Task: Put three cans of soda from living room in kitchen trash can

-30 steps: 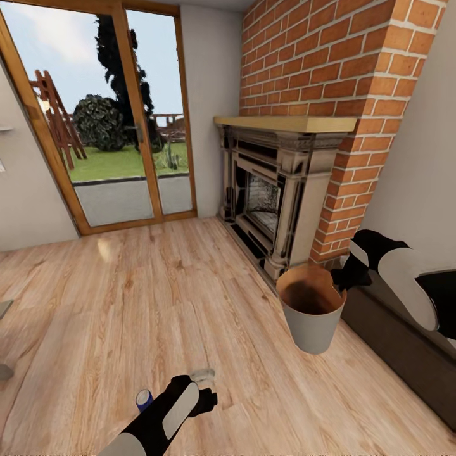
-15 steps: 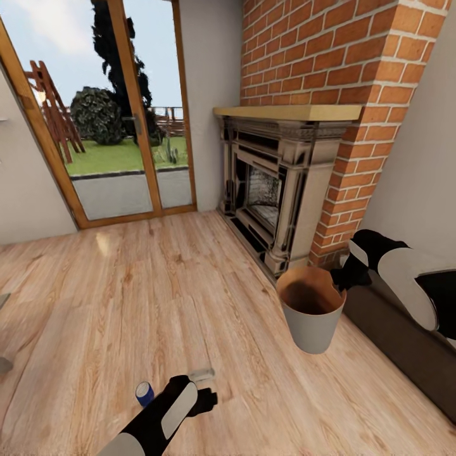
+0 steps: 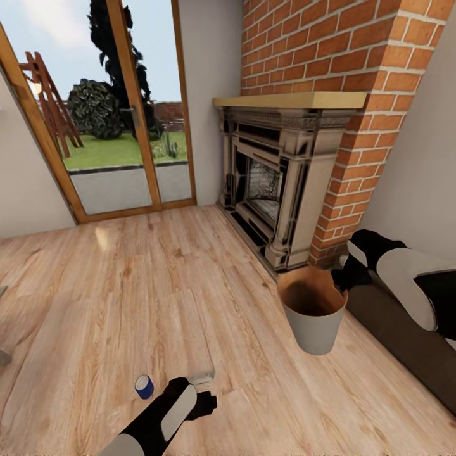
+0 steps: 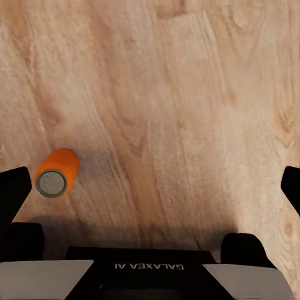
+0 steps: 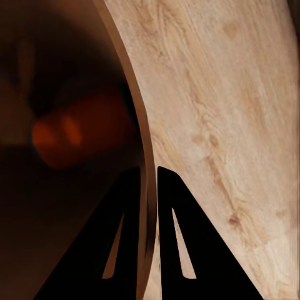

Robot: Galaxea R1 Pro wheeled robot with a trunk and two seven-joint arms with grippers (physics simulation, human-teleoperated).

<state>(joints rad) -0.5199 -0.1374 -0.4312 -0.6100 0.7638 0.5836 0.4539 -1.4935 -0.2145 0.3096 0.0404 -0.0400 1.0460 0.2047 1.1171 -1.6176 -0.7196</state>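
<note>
Floorboards first, since that's closest: warm wood planks [image 3: 158, 297] under the robot, and the left gripper [image 3: 204, 400] hangs low over them with its fingers spread wide apart and nothing between them. On the left wrist cam an orange soda can [image 4: 56, 173] sits on the floor just beside one black fingertip [image 4: 14, 190], grey top facing the camera, not gripped. From the head cam a dark blue soda can [image 3: 144, 386] stands on the floor just beside the left forearm. Further out on the right, the right gripper [image 3: 345, 277] is pinched onto the rim of the trash can [image 3: 314, 332]; the right wrist cam shows one finger [image 5: 115, 244] inside the brown wall and the other outside, clamped on the rim. There's a blurry orange shape [image 5: 81, 128] down inside the bin, can't really say what it is. A dark sofa edge [image 3: 396, 345] runs under the right arm. Behind the bin is the brick fireplace [image 3: 285, 190] with its carved dark surround, and farthest back the wood-framed glass doors [image 3: 114, 120].
</note>
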